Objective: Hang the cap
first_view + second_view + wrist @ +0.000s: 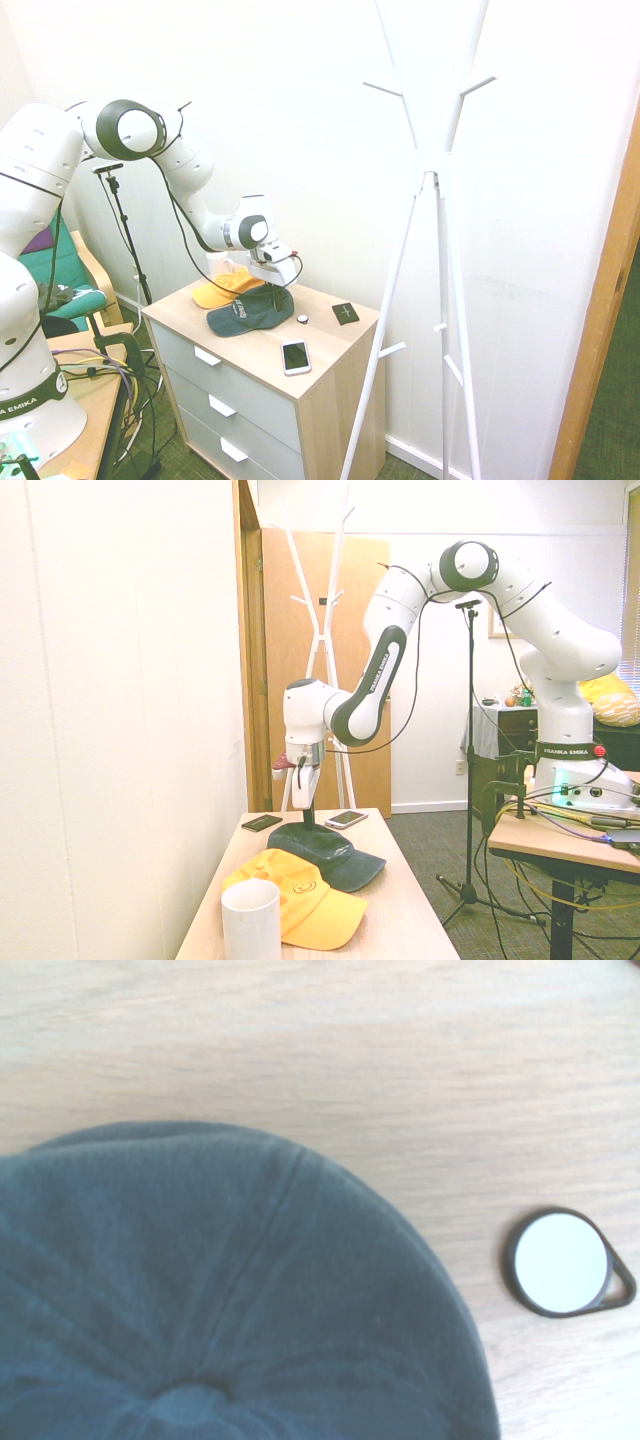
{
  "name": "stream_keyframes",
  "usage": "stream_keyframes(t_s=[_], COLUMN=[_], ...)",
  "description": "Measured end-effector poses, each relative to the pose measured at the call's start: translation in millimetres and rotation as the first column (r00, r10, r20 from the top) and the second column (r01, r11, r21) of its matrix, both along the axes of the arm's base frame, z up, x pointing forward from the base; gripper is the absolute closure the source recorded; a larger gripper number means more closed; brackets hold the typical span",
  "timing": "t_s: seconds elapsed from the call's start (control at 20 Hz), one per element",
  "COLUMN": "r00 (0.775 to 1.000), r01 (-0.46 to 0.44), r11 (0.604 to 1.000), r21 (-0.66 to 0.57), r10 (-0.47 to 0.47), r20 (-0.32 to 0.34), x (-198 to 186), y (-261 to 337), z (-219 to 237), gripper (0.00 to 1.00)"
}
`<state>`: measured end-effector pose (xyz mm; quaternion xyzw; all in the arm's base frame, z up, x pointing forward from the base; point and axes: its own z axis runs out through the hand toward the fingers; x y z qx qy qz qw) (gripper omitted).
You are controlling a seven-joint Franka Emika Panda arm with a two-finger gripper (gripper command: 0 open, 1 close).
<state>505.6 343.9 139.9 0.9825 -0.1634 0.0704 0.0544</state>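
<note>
A pale wooden dresser [330, 365] stands by a white wall, just beside a white coat stand [430, 200]. On the dresser lie two caps: the navy cap [245, 312], and touching it an orange cap [222, 287]. The gripper [274, 290] points down onto the navy crown, jaws together, seemingly pinching fabric. The grasp looks made; next comes lifting toward a peg. One phone [295, 356] lies nearby.

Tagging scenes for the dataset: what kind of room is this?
Probably an office or lab corner: a white coat stand against the wall, a wooden drawer chest holding the navy cap, an orange-yellow cap and a phone.
</note>
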Motion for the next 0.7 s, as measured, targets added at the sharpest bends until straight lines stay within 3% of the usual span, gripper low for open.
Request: stream_keyframes(t_s=[0.2,0.45,0.6,0.7], r00=[0.999,0.997,0.990,0.976], r01=[-0.032,-0.066,-0.059,-0.017], r11=[0.999,0.991,0.982,0.973], r21=[-0.029,-0.116,-0.182,-0.230], r10=[0.033,0.072,0.081,0.066], r20=[0.004,0.041,0.116,0.208], x=[-10,-32,-45,-51], y=[12,12,-1,-16], z=[46,147,224,277], gripper=[1.00,1.00,1.00,1.00])
